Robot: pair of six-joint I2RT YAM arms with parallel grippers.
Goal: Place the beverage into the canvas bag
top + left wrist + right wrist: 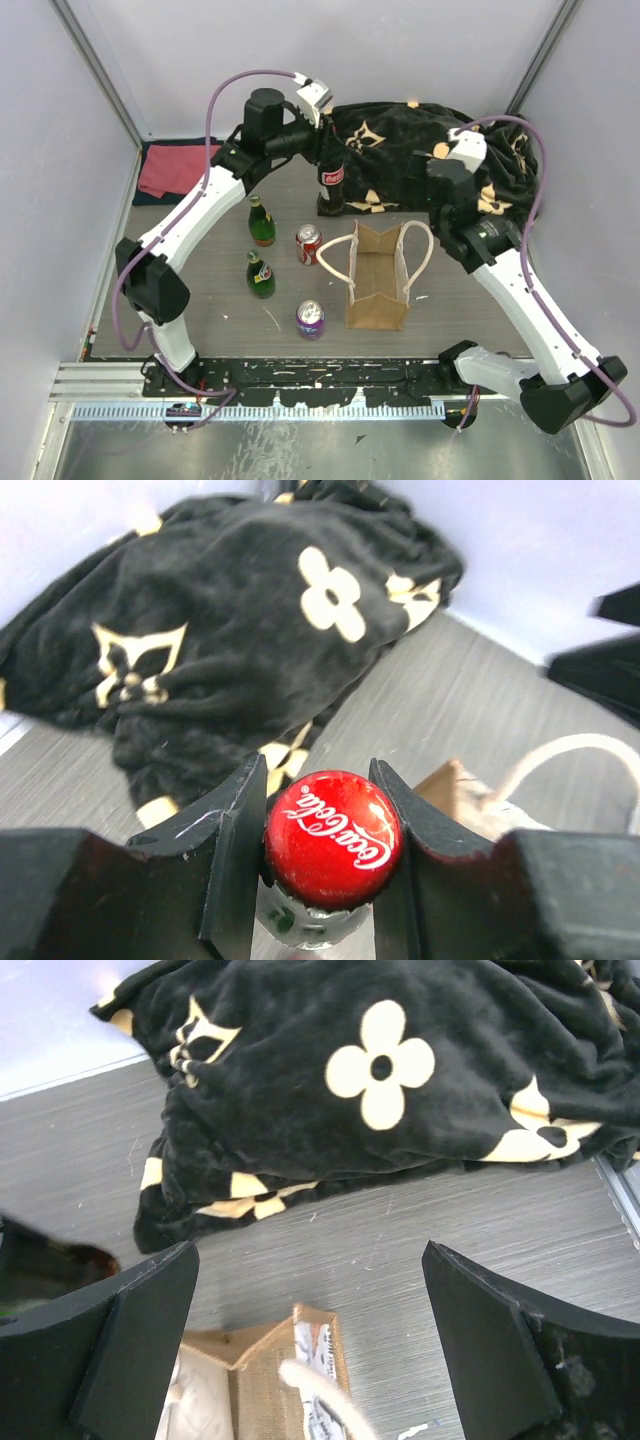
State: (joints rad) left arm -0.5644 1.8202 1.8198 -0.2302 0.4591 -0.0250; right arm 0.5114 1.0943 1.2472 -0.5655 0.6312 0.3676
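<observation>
**Grey table (200, 330) in a white-walled cell: cola bottle (332, 180) gripped near the far edge, canvas bag (377, 285) upright mid-table**

Pale walls close in the wood-grain table on three sides. At its far left corner lies a folded pink cloth (170, 170). Right of that, toward the middle, two green bottles (261, 222) stand one behind the other. Just beside them stands a red can (309, 244), with a purple can (310, 319) closer to the near edge.

The left arm arches over these things to the far edge. There the left gripper (318, 770) is clamped on the cola bottle just under its red cap, one finger on each side of the neck. The bottle hangs upright against the front edge of the blanket (420, 150). Its base is clear of the table.

Right of the cans the canvas bag stands upright near the table's centre. Its mouth is open upward and a cream loop handle falls out to each side. The cola bottle is outside it, beyond its far left corner and apart from it.

The black blanket with cream flowers is heaped along the far edge toward the right corner. Above its front edge hangs the right gripper (310, 1250), its fingers spread wide with nothing between them. The bag's far end shows just below it in the right wrist view.
</observation>
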